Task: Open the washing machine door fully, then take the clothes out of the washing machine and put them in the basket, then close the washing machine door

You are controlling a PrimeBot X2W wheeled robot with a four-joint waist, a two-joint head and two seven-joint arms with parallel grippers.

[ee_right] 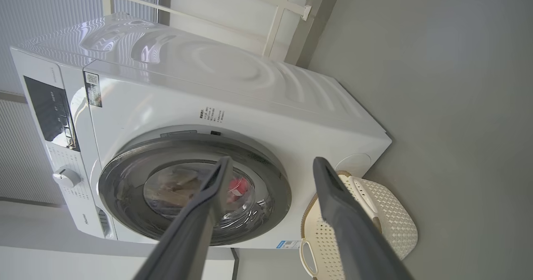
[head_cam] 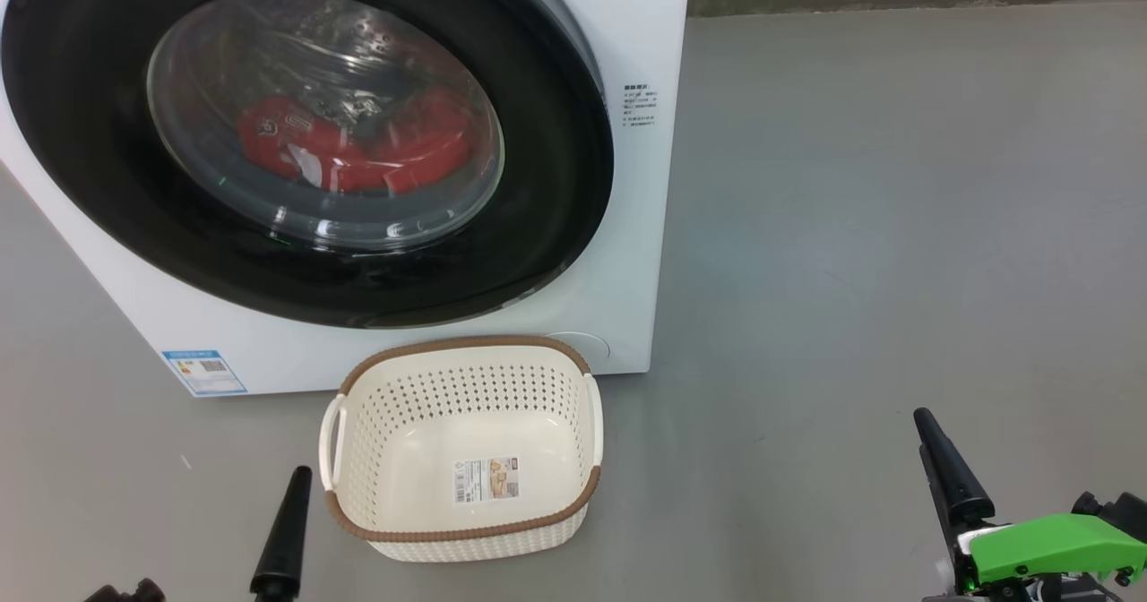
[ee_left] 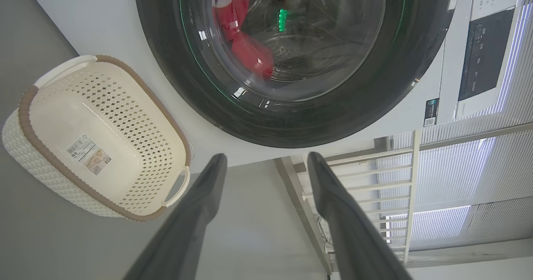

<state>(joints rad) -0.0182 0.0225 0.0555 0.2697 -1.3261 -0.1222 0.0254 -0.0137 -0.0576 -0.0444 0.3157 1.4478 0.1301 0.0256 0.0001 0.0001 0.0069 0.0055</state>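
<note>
From my seat I see the washing machine point(head_cam: 641, 38), a boxy white cabinet with smooth glossy panels, standing on a matt grey floor point(head_cam: 896, 226). The washing machine door point(head_cam: 556, 181) sits slightly ajar on its front: a wide shiny black ring around a bulging clear glass bowl. Through the glass the clothes point(head_cam: 358, 150) lie in a crumpled red heap with white patches at the bottom of the dimpled steel drum point(head_cam: 376, 38). A small blue label point(head_cam: 204, 372) sits low on the front.

The basket point(head_cam: 466, 356) stands on the floor just in front of the machine, below the door. It is a cream plastic rounded rectangle with perforated walls, a brown woven-look rim and loop handles. On its smooth bottom lies a paper sticker point(head_cam: 487, 479).

My left gripper point(ee_left: 266, 157) has its dark tapered fingers spread wide with nothing between them, pointing at the door's lower rim. My right gripper point(ee_right: 271, 160) is likewise spread wide and holds nothing.
</note>
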